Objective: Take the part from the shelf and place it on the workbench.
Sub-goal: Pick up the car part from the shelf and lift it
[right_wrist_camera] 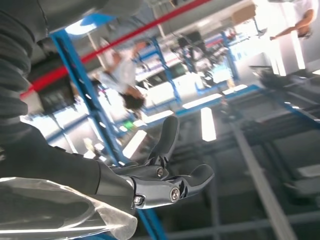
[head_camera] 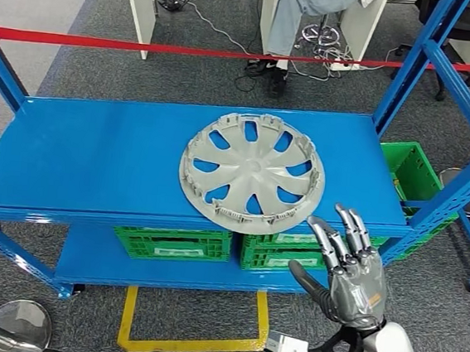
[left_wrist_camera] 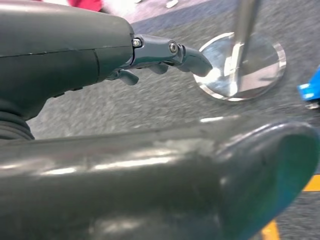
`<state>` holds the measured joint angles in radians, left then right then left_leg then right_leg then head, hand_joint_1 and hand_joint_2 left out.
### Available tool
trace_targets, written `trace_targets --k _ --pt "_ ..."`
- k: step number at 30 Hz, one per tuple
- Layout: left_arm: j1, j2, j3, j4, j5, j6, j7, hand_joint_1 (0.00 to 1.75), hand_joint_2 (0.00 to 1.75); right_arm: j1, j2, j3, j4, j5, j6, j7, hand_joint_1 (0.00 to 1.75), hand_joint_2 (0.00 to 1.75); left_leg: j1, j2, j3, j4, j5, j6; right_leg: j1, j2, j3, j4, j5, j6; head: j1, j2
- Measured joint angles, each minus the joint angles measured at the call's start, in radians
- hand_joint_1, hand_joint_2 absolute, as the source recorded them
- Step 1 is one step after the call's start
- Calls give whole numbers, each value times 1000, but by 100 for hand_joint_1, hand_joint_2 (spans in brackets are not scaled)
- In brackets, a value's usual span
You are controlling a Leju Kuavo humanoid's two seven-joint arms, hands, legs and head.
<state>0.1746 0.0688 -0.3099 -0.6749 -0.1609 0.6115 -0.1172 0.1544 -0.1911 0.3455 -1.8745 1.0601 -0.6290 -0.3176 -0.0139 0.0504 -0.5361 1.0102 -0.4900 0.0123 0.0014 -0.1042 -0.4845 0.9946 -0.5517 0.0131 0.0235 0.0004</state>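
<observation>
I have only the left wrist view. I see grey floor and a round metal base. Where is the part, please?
Observer: The hubcap lies flat on the top blue shelf, close to its front edge.
Operator: Does the right robot hand hold it?
Observer: No. The right robot hand holds nothing. Its fingers are apart, close to the hubcap's near rim.
Operator: Is something under that shelf?
Observer: Green crates stand on the lower level.
</observation>
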Motion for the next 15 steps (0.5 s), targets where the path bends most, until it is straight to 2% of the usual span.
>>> trace_targets --k 9,12,15 --pt "-62 -50 54 231 84 -35 -84 0 0 -48 0 40 74 173 -34 -74 0 175 0 0 0 0 0 0 0 0 2 0 0 0 0 0" --pt "-83 -65 67 299 106 -49 -114 0 0 -74 0 62 119 251 -43 -68 0 175 0 0 0 0 0 0 0 0 4 0 0 0 0 0" --pt "-100 -78 76 356 124 -64 -145 0 0 -106 -1 94 172 345 -53 -21 0 175 0 0 0 0 1 0 0 0 5 0 1 1 0 0"
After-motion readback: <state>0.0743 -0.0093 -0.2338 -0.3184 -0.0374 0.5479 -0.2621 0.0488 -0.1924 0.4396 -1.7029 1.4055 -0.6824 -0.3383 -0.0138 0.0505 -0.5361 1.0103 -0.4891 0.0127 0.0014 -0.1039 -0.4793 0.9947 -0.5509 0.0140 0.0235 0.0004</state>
